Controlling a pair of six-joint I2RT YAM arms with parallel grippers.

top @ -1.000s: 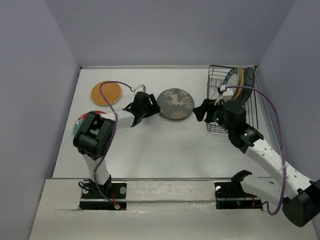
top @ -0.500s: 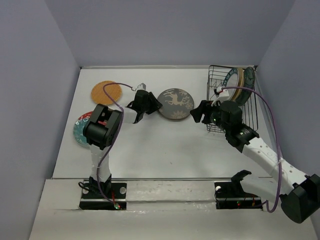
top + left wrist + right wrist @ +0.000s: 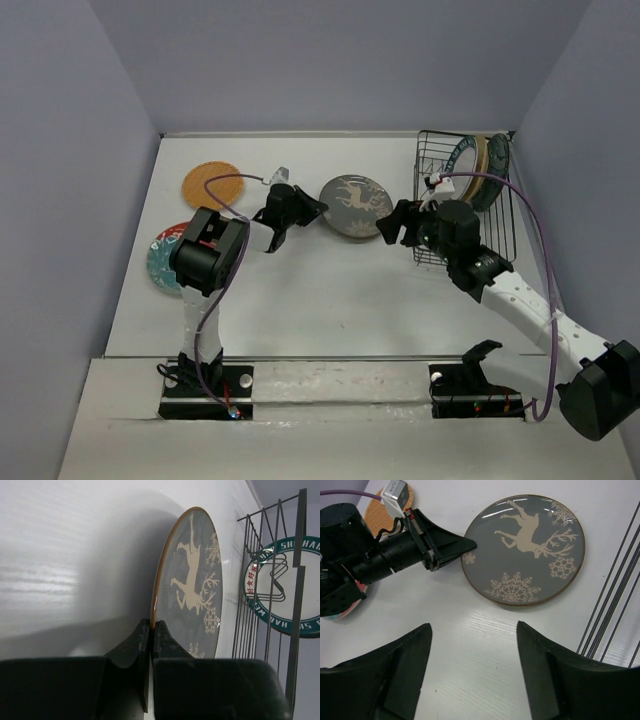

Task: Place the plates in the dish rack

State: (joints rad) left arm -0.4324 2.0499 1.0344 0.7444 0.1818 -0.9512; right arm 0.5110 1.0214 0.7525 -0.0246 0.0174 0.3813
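Top, left-wrist and right-wrist views. The left gripper (image 3: 318,208) is closed narrowly on the left rim of the grey-brown deer plate (image 3: 356,206), which sits mid-table toward the far side, just left of the dish rack (image 3: 432,146). Its fingers (image 3: 150,632) pinch the rim edge-on. The right gripper (image 3: 395,224) hovers at the plate's near-right side with jaws wide and empty. Other plates (image 3: 470,165) stand upright in the rack. The orange plate (image 3: 212,183) and red-and-teal plate (image 3: 160,258) lie far left.
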